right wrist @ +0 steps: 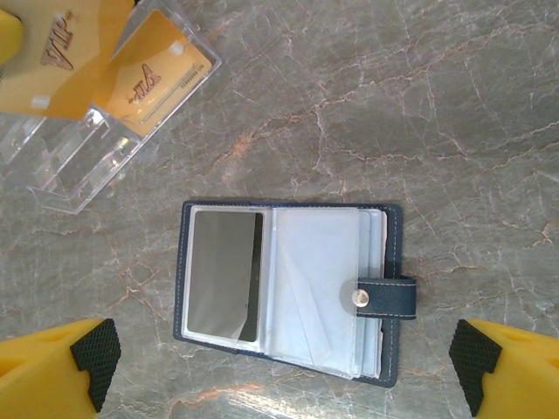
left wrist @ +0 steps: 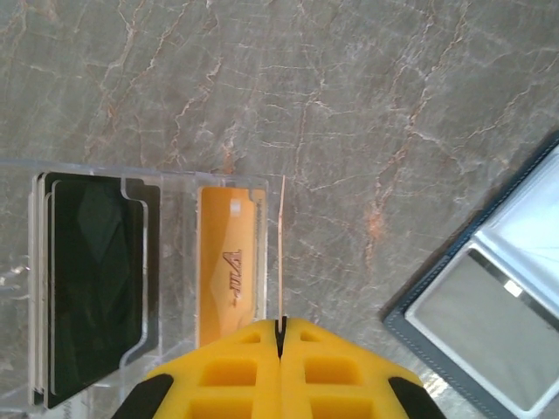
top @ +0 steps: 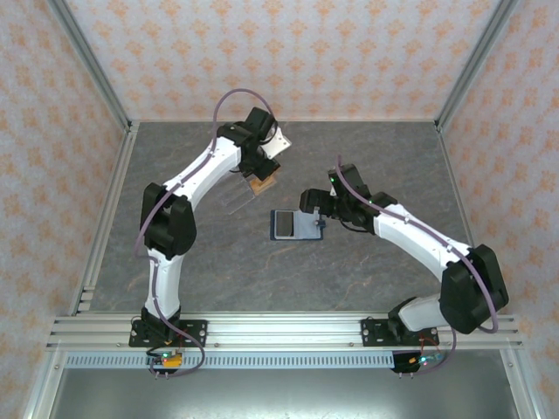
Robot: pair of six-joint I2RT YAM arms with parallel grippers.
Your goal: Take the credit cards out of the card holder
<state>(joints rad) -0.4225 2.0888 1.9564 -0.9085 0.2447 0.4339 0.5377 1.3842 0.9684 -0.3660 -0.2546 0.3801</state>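
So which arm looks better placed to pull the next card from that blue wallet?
Probably the right: the right fingers hang open directly over the open card holder. The left fingers are shut on an orange card at the clear stand.

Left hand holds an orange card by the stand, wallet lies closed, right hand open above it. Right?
No: the wallet lies open, as the right wrist view shows. The left hand holds the orange card, and the right hand is open above the wallet.
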